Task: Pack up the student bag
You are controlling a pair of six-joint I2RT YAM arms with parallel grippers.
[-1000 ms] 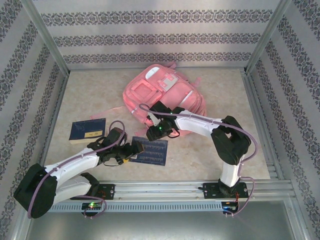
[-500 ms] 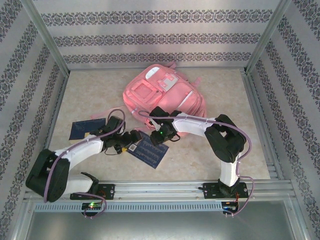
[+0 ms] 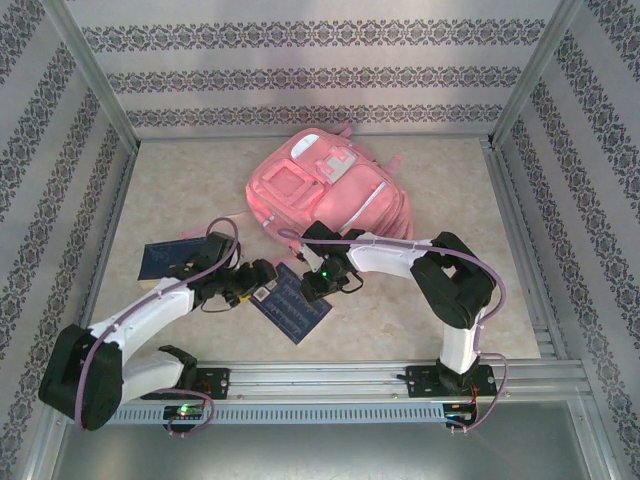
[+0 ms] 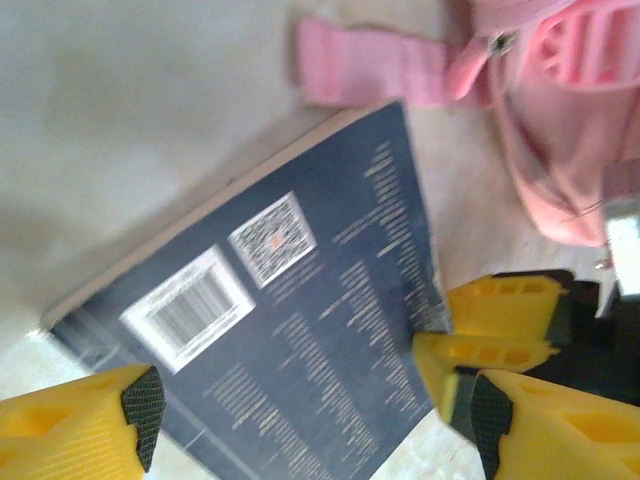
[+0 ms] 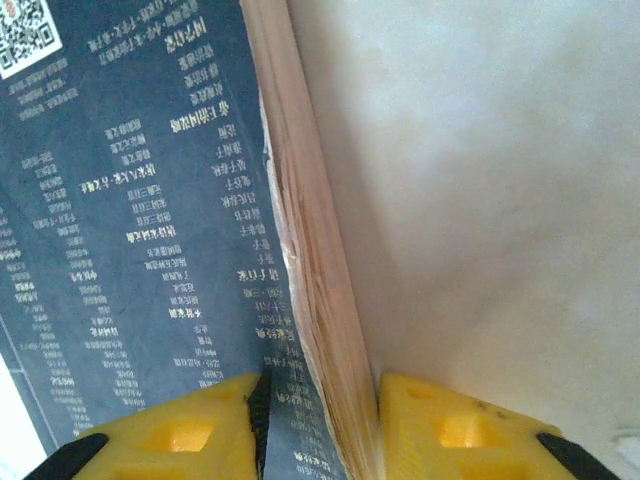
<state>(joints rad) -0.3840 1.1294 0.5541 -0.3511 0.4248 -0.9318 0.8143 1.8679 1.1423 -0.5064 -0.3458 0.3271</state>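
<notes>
Finding: the student bag [image 3: 330,190] lies flat at the far middle of the desk [image 3: 190,180], pockets upward, its near edge just beyond the right wrist. I cannot tell from above whether its main compartment is unzipped.

The dark blue book [image 3: 290,305] lies between the two arms, barcode side up. The right end effector [image 5: 320,425] is part open astride the book's edge, one finger on the cover side and the other on the opposite side, at the end nearest the bag. The left end effector [image 4: 305,415] is spread wide over the book's other end, gripping nothing.

Assessment: the step in hand is getting this book into the bag. The pinch will sit near a corner, so I expect the pages to sag or fan. I would lift slowly, steady the free end with the left fingers, and confirm the opening before committing. A second book [image 3: 160,258] lies beside the left forearm, so I would swing wide of it.
</notes>
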